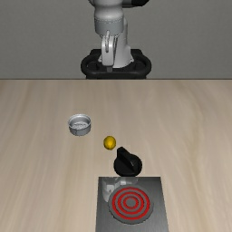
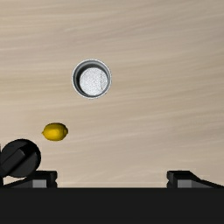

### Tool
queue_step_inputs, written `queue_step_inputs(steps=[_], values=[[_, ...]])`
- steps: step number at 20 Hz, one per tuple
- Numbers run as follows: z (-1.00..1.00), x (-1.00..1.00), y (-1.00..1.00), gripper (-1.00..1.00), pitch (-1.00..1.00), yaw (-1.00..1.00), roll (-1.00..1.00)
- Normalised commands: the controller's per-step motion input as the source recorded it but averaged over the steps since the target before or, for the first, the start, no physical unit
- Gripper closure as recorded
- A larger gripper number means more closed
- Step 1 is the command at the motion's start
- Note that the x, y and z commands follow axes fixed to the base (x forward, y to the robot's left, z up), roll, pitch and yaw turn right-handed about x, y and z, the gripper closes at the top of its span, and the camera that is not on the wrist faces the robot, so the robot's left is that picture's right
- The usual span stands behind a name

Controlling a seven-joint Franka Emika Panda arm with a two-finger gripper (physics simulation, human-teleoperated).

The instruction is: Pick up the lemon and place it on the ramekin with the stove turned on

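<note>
The tool (image 2: 112, 178) hangs wide open and empty above the worktop (image 2: 175, 52); the lemon (image 2: 55, 131) lies near the ramekin (image 2: 92, 79).

The arm (image 1: 109, 45) is glossy white, built of bulky, rounded segments with dark grey bands at the joints. It rises from a black, rounded base (image 1: 136, 65). The claw (image 2: 112, 179) has two black fingertips (image 2: 39, 179), flat and angular, on a black bar.

One lemon (image 1: 110, 142), one ramekin (image 1: 81, 124), one stove (image 1: 157, 186) (a single burner (image 1: 131, 206)) — one black object (image 1: 128, 161)
</note>
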Motion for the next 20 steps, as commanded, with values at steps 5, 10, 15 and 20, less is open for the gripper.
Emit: queue_step_inputs(steps=[5, 10, 15, 20], values=[[0.0, 1.0, 0.0, -1.0, 0.0, 0.0, 0.0], [0.0, 1.0, 0.0, -1.0, 0.0, 0.0, 0.0], [-0.8, 0.0, -0.2, -1.0, 0.0, 0.0, 0.0], [-1.0, 0.0, 0.0, -1.0, 0.0, 0.0, 0.0]])
